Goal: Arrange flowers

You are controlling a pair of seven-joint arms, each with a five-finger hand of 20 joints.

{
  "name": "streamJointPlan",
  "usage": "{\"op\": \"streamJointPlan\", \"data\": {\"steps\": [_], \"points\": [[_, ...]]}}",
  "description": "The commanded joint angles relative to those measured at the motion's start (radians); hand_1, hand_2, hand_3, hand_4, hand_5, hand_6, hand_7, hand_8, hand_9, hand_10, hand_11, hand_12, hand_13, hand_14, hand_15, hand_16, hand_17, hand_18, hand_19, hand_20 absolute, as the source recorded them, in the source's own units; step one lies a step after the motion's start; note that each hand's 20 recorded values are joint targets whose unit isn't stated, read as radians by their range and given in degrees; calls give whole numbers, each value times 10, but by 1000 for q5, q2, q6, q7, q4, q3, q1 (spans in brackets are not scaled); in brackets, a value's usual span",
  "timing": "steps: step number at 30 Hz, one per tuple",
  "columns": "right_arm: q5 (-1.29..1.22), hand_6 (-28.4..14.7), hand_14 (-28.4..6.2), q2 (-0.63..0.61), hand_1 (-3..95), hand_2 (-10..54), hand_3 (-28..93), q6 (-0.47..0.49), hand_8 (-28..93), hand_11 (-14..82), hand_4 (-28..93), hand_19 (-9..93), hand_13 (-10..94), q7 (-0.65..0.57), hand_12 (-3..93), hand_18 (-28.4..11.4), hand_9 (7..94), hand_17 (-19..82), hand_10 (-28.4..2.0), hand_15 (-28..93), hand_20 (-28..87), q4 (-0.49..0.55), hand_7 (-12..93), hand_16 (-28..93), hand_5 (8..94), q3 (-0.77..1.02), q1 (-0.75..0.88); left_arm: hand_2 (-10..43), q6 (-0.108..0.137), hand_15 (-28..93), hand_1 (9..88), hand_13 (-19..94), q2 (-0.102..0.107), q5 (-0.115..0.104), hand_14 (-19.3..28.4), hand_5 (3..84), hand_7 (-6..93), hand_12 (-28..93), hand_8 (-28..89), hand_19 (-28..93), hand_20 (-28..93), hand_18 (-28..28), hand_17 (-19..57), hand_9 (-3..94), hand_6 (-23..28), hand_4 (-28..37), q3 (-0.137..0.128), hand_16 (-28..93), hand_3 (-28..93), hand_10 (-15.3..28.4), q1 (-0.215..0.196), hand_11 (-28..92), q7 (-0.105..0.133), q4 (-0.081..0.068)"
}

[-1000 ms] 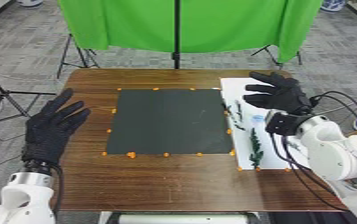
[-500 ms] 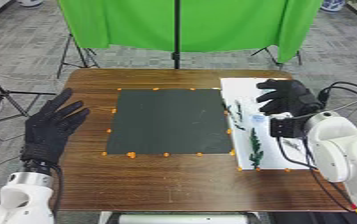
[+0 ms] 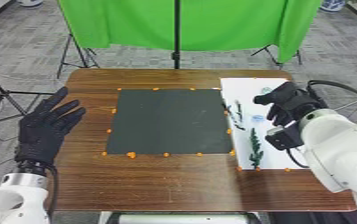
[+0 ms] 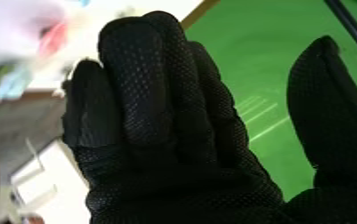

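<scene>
the right robot hand (image 3: pixel 292 102) is over the right side of the white sheet (image 3: pixel 235 86), toward the counter's (image 3: pixel 161 185) right edge. in the right wrist view, the right robot hand (image 4: pixel 161 130) has its fingers straight and pressed together, with the thumb standing apart; nothing is pinched. the hand is not touching the sheet.

the leafy green stem (image 3: pixel 255 150) lies on the sheet, near the sheet's near left corner, and points roughly from the near edge toward the far edge. slender dark sprigs (image 3: pixel 238 107) lie beyond it, along the sheet's left edge. a pale blue piece (image 3: pixel 258 118) is between these and the right robot hand.

a dark mat (image 3: pixel 170 120) occupies the counter's middle, just beside the sheet, with orange markers (image 3: pixel 131 155) around its border. the left robot hand (image 3: pixel 46 130) is at the counter's left edge, fingers straight and somewhat spread. a green cloth (image 3: pixel 237 25) hangs beyond the counter's far edge.
</scene>
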State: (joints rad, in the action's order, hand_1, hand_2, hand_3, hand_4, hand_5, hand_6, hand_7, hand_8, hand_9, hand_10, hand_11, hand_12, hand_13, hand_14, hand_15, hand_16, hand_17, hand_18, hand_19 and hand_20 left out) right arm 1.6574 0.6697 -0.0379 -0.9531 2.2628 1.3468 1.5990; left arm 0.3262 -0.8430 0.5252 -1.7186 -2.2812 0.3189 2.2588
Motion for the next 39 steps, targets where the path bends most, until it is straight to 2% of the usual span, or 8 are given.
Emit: {"op": "streamJointPlan", "data": {"steps": [1,10,11,12,17,23,32,39], "points": [[99,-132,-150,-2,305,-28,687,94,-86,326,-196,932,778,-119,185,-191,816,537,-193,616,193,18,144,138,698,-84,9,70,13,438,205,231,5,3,254,332,111,111,-83,453,62,190,-93,305,73,-283,-21,-74,778,187,-50,252,24,19],[107,-124,-134,3,322,-40,673,199,-73,326,-192,932,828,-182,195,-175,859,586,-180,601,223,16,181,153,760,-96,29,70,14,442,206,231,14,1,255,333,110,111,-83,454,65,191,-94,305,73,-283,-32,-75,777,188,-66,252,39,24],[114,-124,-134,1,324,-41,671,212,-72,327,-192,932,830,-188,195,-173,862,591,-178,600,225,13,185,155,763,-101,26,70,18,442,206,231,17,-2,255,333,110,111,-83,454,65,191,-94,305,74,-283,-33,-75,778,188,-71,252,47,26],[114,-123,-132,4,325,-44,671,235,-70,328,-191,932,833,-202,195,-171,866,596,-177,600,226,12,187,157,765,-102,25,70,15,442,205,231,14,0,255,333,111,111,-83,455,65,191,-94,305,74,-283,-32,-75,778,188,-66,252,40,24],[106,-122,-130,5,332,-51,665,301,-64,327,-192,932,841,-234,197,-168,875,605,-177,597,233,6,196,163,771,-130,19,70,14,443,206,231,15,-1,255,333,111,111,-83,457,67,192,-94,305,73,-283,-35,-76,778,187,-72,252,44,25],[155,-119,-128,4,343,-63,659,343,-60,327,-192,932,845,-271,199,-168,883,607,-178,594,237,2,208,167,777,-209,-3,70,10,445,206,232,11,3,255,333,112,112,-83,459,68,194,-95,305,73,-283,-39,-76,778,187,-72,255,33,26],[198,-119,-127,2,346,-67,650,357,-57,325,-194,932,847,-299,201,-168,884,609,-178,590,236,-24,211,171,780,-308,-52,70,9,447,206,232,12,2,255,333,112,111,-83,461,68,194,-96,305,73,-283,-28,-77,778,187,-60,255,33,22],[298,-118,-125,-26,343,-67,645,353,-55,327,-194,932,851,-332,202,-167,885,609,-176,588,237,-39,217,172,780,-460,-111,70,7,448,206,231,5,5,255,332,112,111,-84,462,68,195,-96,305,73,-283,-39,-76,778,187,-68,255,21,26]]}}
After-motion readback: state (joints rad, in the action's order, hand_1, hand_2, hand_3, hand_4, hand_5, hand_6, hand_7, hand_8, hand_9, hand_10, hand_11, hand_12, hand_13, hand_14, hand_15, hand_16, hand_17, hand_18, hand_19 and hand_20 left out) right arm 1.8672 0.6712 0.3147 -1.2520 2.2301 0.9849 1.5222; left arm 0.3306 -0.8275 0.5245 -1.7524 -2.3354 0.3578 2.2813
